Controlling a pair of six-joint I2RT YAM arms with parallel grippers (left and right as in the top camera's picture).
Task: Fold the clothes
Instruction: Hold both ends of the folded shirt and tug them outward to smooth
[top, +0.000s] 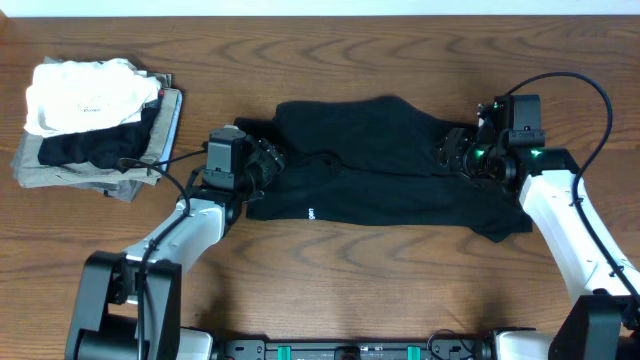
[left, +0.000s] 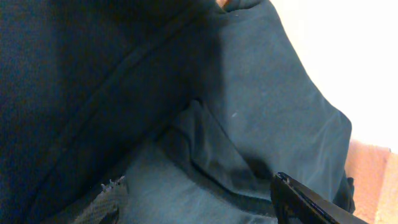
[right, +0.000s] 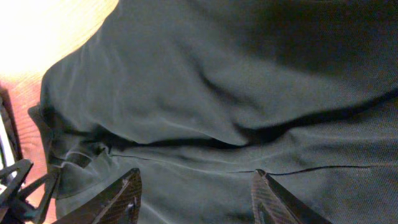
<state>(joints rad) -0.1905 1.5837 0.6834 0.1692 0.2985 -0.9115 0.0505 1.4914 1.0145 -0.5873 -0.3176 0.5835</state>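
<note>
L gripper (top: 262, 160) on black T-shirt's (top: 380, 175) left end, R gripper (top: 455, 152) on its right end, each arm nearest its own end. R jaws apart over flat cloth, nothing pinched; L grip can't tell. Shirt mid-table, long axis left-right, collar end unclear; folded pile (top: 95, 120) far left, well apart

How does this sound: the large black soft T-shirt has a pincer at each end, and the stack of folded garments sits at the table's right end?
No. The overhead view shows the stack of folded white, black and grey garments at the wooden table's left end. The large black soft T-shirt does have the left pincer and right pincer at its ends.
</note>
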